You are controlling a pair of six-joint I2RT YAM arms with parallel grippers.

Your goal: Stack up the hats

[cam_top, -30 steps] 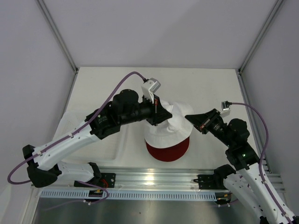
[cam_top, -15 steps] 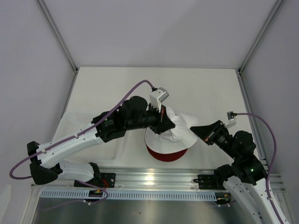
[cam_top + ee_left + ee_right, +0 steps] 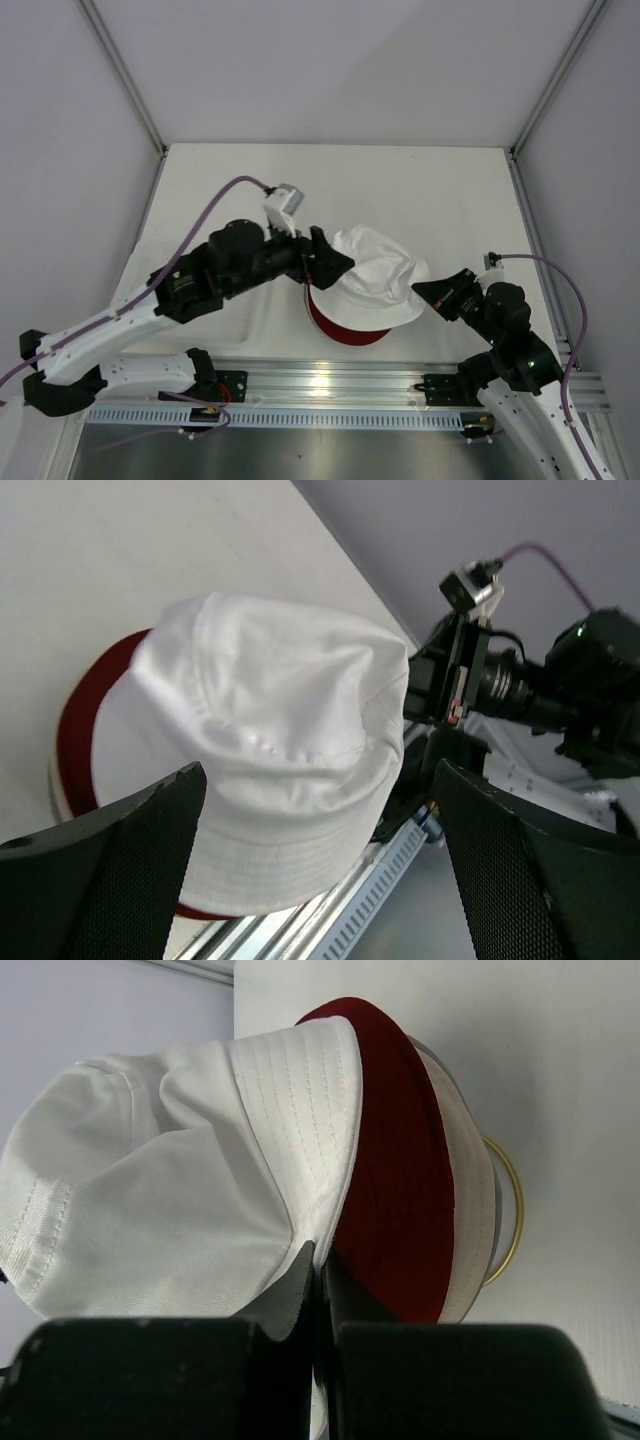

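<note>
A: Three hats in one pile, near edge of the table (image 3: 440, 190), centre. White hat (image 3: 375, 275) on top, dark red hat (image 3: 345, 330) under it, beige hat (image 3: 468, 1200) at the bottom, showing only as a rim in the right wrist view.

B: Does the top one sit square?

A: No. It sits skewed toward the far right. A crescent of red brim shows on the near left, and the white brim overhangs on the right.

B: Left gripper (image 3: 325, 262)?

A: Jaws spread wide, holding nothing. It is just beside the white crown's left flank, so the hat lies straight ahead of it and to its right.

B: Right gripper (image 3: 428, 293)?

A: Closed tight, tips against the white brim's right edge, where white meets red. I cannot tell whether any cloth is caught between them.

B: So the hat lies between the two.

A: Yes. Its wide axis runs gripper to gripper, left to right and tilting slightly nearer on the right. The right arm is nearer, in contact. My judgement is that any squaring-up means shifting the white hat toward the near left, which is the right arm's push or the left arm's pull.
</note>
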